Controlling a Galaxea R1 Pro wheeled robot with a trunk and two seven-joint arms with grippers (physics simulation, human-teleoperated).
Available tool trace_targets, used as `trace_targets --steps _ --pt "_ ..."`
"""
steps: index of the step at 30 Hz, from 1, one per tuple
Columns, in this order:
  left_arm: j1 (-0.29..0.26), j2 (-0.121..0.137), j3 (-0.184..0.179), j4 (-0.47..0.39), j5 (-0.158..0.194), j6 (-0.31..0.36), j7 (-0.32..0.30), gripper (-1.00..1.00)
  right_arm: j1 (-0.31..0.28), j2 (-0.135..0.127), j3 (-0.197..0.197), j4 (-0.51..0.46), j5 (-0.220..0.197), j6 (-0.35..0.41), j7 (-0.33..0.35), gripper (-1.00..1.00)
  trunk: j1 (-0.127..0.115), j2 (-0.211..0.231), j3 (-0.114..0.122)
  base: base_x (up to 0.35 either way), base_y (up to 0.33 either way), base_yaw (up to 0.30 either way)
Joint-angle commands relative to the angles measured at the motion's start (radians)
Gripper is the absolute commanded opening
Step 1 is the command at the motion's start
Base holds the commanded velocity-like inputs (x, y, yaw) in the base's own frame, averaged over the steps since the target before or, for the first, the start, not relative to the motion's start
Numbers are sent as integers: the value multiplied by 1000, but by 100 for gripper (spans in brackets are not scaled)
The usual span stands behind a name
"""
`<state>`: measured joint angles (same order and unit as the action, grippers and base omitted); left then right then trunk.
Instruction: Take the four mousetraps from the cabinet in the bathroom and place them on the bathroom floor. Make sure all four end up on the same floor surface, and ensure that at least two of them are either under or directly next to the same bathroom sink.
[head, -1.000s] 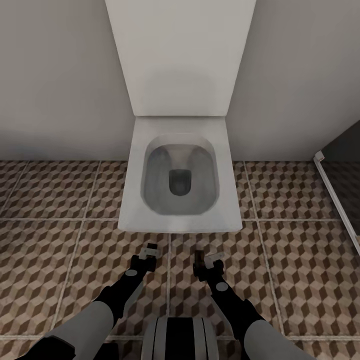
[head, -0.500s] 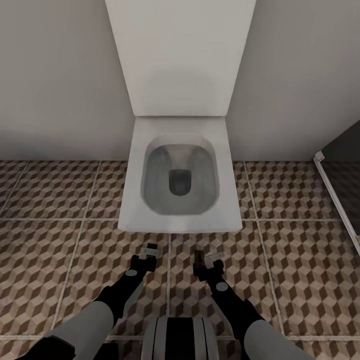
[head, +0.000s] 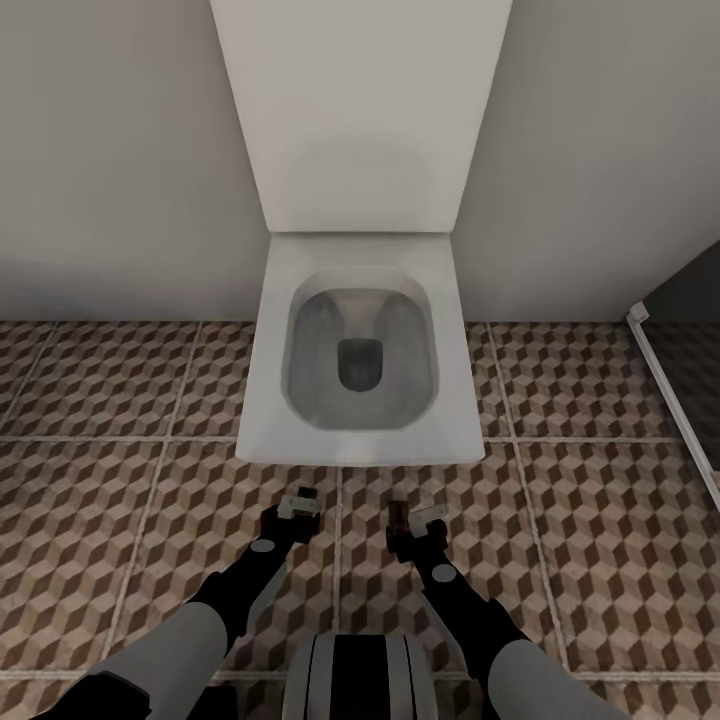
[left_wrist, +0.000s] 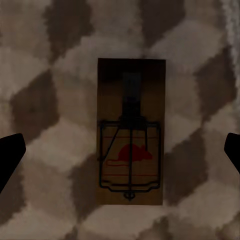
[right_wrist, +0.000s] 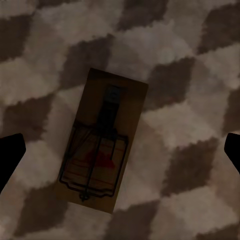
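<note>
Both grippers' fingers (left_wrist: 10, 155) stood released, a mousetrap (left_wrist: 131, 146) lying on the bathroom floor (head: 600, 520) below each; next, probably fetching more.

A white square toilet (head: 360, 350) stands just ahead of the tools, its open bowl grey inside. Its tall white tank (head: 360, 110) sits against a plain pale wall (head: 110, 150). The bathroom floor (head: 600, 520) has big tiles with brown, beige and white cubes. A dark doorway with a white frame (head: 675, 395) is off to the right.
</note>
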<state>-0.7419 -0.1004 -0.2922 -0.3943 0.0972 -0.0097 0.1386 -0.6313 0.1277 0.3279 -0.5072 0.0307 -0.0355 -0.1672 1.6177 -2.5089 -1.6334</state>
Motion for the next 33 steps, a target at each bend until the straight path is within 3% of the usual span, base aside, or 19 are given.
trace_targets --steps 1,33 --pt "-1 1 -8 0 10 -1 7 100 -1 0 5 1 3 -1 -8 100 0 0 0 0 0 0" --pt "-1 1 -8 0 10 -1 7 100 -1 0 5 1 3 -1 -8 100 0 0 0 0 0 0"
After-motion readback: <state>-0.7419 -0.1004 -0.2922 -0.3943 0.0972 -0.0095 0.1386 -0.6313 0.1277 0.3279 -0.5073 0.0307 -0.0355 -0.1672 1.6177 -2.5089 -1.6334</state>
